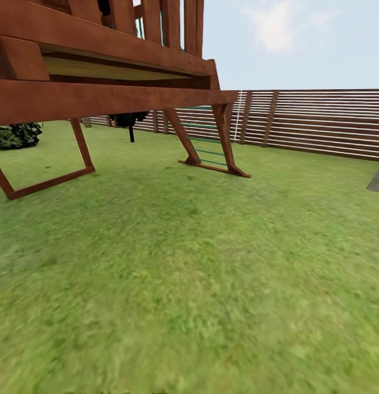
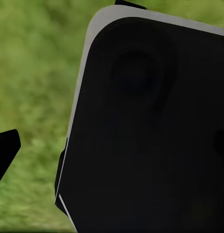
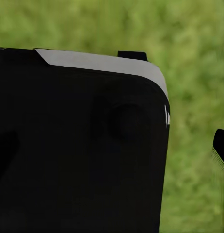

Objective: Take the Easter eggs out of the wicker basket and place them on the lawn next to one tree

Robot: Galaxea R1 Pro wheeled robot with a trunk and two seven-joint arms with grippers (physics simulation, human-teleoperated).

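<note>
Across the lower two thirds of the head view lies the lawn (image 1: 200, 284), short mottled green grass, blurred toward the near edge. Upper left: a reddish-brown wooden play structure (image 1: 101, 60) (a raised platform on splayed legs) overhangs the grass, with a green-runged ladder (image 1: 208, 145) leaning between its far legs. Behind it, a brown slatted fence (image 1: 315, 123) closes the garden under a pale blue sky. A thin dark-trunked tree with near-black foliage (image 1: 129, 120) stands near the fence, seen beneath the platform; a dark green bush (image 1: 15, 135) sits at the left edge, and a slanted pale grey object (image 1: 377, 178), possibly a trunk, is cut by the right edge.

In both wrist views a large black, grey-edged body (image 2: 151, 131) (image 3: 83, 145) blocks most of the grass behind it. A dark tip shows at one border of each; whether either gripper is wide or narrow cannot be told.
</note>
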